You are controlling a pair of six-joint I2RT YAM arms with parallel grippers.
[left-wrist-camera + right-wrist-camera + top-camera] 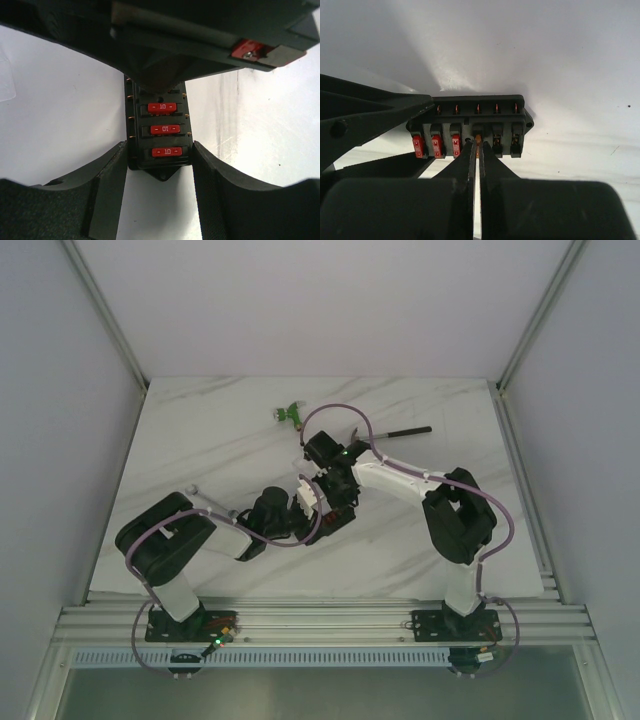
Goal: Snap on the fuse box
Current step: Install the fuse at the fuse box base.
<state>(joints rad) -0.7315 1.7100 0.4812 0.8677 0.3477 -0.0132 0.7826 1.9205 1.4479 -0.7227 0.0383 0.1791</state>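
Black rectangular plastic fuse box (165, 118) sits clamped between the left gripper (159, 150) fingers. At the right gripper (475, 146) tips, a tiny orange fuse (478, 138) is pinched against the box's slots.

top end of the fuse box (161, 145) in the left wrist view is buried under the right gripper (156, 82), only three fuses (162, 129) show. green thing (290, 413) upper middle of the top view, too tiny to identify
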